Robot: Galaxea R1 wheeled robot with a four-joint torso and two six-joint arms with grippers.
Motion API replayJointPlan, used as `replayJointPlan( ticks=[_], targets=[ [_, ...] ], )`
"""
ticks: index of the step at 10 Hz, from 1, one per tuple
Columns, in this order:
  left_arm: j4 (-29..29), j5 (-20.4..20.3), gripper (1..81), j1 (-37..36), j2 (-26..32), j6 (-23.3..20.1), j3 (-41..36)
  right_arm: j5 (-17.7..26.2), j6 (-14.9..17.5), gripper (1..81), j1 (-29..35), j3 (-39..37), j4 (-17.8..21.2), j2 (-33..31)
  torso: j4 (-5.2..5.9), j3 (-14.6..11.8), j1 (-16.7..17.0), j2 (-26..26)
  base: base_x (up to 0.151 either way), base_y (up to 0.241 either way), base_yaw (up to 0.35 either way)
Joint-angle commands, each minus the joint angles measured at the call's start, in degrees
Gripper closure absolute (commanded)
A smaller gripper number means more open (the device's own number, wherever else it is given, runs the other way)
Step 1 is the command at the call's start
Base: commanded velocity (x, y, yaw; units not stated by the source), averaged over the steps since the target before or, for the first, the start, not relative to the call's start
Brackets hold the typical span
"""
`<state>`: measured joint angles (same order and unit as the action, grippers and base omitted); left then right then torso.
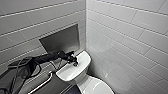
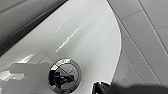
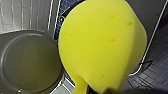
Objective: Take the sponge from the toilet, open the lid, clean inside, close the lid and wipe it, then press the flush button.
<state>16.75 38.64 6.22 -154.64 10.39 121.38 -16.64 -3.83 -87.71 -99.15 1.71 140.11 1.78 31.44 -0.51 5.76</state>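
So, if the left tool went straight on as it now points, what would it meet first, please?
Probably the flush button on the white tank top, though depth is unclear.

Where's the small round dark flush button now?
The flush button sits in the white tank top in the left wrist view, beneath the left gripper; the head view shows that gripper over the tank's middle.

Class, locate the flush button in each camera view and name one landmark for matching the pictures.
Head view: under the left gripper, mid tank top, mostly covered.
Left wrist view: flush button, a shiny round ring set in the tank top, beside the dark gripper tip.
Right wrist view: yellow sponge in front, grey round rim behind.
Shared landmark: the white tank top, head and left wrist views.
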Motion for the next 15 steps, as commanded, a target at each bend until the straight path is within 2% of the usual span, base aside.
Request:
replayJointPlan(
  ticks=[1,5,6,7,8,11,13,15],
  targets=[
    [-6.9,-1.5,81.1,-12.3,3.0,-2.5,6.1,4.2,0.2,81.1,-0.1,1.2,0.2,-1.3,0.00,0.0,0.0,0.0,0.000,0.000,0.000],
    [-5.9,-1.7,81.1,-10.5,3.0,-2.5,5.3,4.2,0.2,81.1,-0.2,0.1,0.1,-0.3,0.00,0.0,0.0,0.0,0.000,0.000,0.000],
    [-4.5,-2.0,81.1,-10.3,3.4,-2.5,3.7,4.2,0.2,81.1,-0.1,0.1,0.1,-0.3,0.00,2.0,0.0,0.0,0.000,0.000,0.000],
    [-4.1,-2.1,81.1,-10.3,3.8,-2.5,2.6,4.2,0.2,81.1,-0.1,0.1,0.1,-0.3,0.00,2.4,0.1,0.0,0.000,0.000,0.000],
    [-4.2,-2.2,81.1,-10.3,4.0,-2.5,2.5,4.2,0.2,81.1,-0.1,0.1,0.1,-0.2,0.00,1.1,0.1,0.0,0.000,0.000,0.000],
    [-4.3,-2.4,81.1,-10.1,4.6,-2.5,4.5,4.2,0.4,81.1,-0.1,0.0,0.1,-0.1,0.00,1.9,0.0,0.0,0.000,0.000,0.000],
    [-4.1,-4.1,81.1,-10.0,5.7,-2.5,5.1,4.2,0.5,81.1,-0.2,-0.2,0.1,0.2,0.00,1.9,0.0,0.0,0.000,0.000,0.000],
    [-2.2,-6.1,81.1,-10.0,8.8,-2.6,0.0,4.2,0.5,81.1,-0.2,-1.2,0.1,0.9,0.00,1.9,0.0,0.0,0.000,0.000,0.000]
  ],
)
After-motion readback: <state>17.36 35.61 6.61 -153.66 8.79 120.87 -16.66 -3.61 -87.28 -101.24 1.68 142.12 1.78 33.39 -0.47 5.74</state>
